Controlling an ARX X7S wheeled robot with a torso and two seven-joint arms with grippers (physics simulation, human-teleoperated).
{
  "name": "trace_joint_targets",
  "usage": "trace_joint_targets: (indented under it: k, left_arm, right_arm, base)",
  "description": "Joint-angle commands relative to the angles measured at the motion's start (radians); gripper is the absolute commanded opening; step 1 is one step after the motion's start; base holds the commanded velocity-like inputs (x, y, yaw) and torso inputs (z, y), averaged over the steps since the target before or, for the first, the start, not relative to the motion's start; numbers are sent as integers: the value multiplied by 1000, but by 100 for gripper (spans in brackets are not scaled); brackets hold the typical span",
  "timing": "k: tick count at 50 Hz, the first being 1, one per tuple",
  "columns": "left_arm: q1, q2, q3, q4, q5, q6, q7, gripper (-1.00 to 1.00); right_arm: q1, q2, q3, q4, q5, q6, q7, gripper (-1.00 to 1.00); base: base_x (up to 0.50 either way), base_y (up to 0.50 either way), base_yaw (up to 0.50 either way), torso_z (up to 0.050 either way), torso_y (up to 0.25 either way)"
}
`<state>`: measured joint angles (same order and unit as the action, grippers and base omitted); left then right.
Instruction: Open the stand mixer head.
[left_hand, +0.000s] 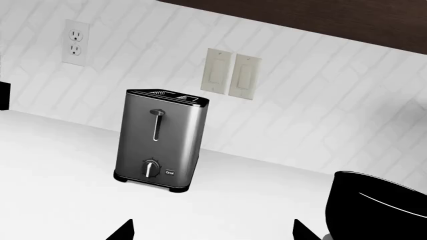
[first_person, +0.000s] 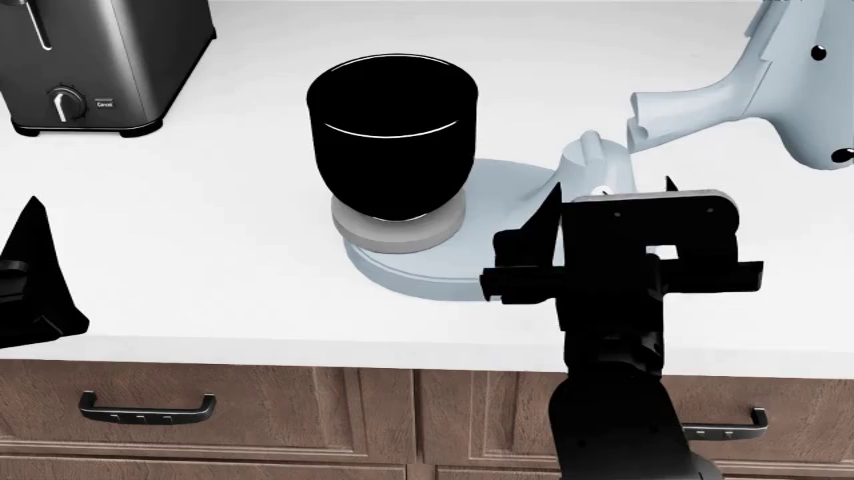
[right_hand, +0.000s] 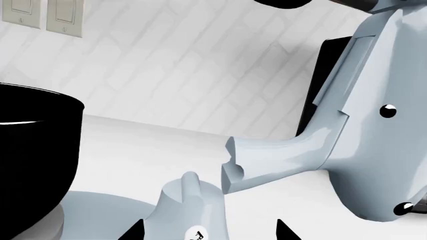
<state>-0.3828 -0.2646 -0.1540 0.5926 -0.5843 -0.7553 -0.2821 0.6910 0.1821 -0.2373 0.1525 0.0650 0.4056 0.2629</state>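
Observation:
The pale blue-grey stand mixer head (first_person: 787, 90) is tilted up and back at the far right, lifted off the mixer's neck post (first_person: 594, 165) and away from the glossy black bowl (first_person: 391, 130). In the right wrist view the head (right_hand: 373, 140) rises to one side, with dark dots on it, above the post (right_hand: 190, 210). My right gripper (right_hand: 210, 231) is open, with its fingers on either side of the post, and it also shows in the head view (first_person: 607, 195). My left gripper (left_hand: 213, 230) is open and empty over the bare counter, and one of its fingers (first_person: 38, 260) shows at the left edge.
A steel toaster (first_person: 100, 60) stands at the back left and also shows in the left wrist view (left_hand: 160, 140). The bowl sits on the mixer's flat base (first_person: 441, 275). An outlet (left_hand: 75, 42) and switches (left_hand: 231, 74) are on the tiled wall. Wooden drawers (first_person: 267, 410) lie below the counter edge.

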Motion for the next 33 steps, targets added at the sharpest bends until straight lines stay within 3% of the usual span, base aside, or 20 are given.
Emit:
trace_joint_targets:
  k: [1, 18, 33]
  left_arm:
    - [1, -6, -4, 12, -9, -4, -11, 100]
    - [23, -25, -39, 52, -50, -24, -22, 100]
    - [-11, -12, 9, 0, -15, 6, -26, 100]
  right_arm:
    - [-39, 18, 1, -114, 20, 62, 2, 100]
    - [-39, 26, -4, -141, 28, 81, 8, 100]
    - [-51, 30, -4, -196, 39, 111, 19, 100]
  base:
    - [0, 0, 0, 0, 0]
    - [0, 0, 0, 0, 0]
    - [0, 0, 0, 0, 0]
